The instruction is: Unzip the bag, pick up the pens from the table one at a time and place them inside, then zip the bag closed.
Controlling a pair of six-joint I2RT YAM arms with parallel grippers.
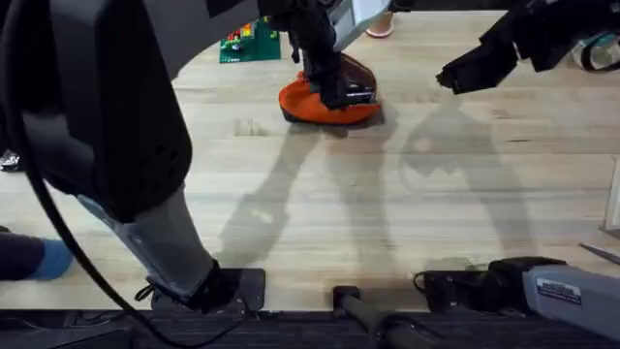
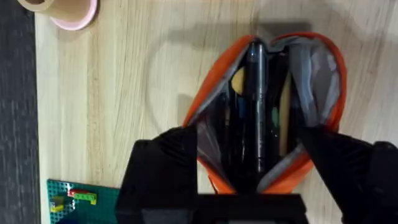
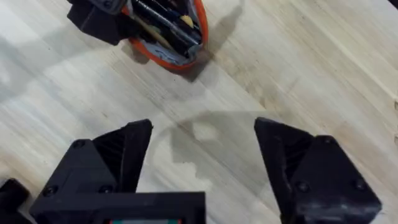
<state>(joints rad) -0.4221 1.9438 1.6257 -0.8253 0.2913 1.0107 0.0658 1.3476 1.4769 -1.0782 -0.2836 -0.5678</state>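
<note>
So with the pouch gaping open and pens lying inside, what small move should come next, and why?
Probably lift the left gripper clear of the orange pouch. Its open fingers straddle the mouth, and a black pen already lies inside, so nothing seems left to release. That would free the zipper for closing. The right gripper hangs open over bare table, well apart.

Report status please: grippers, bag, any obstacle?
Left gripper open over the open bag, pens inside. Right gripper open, above the bare table. Nothing blocking.
</note>
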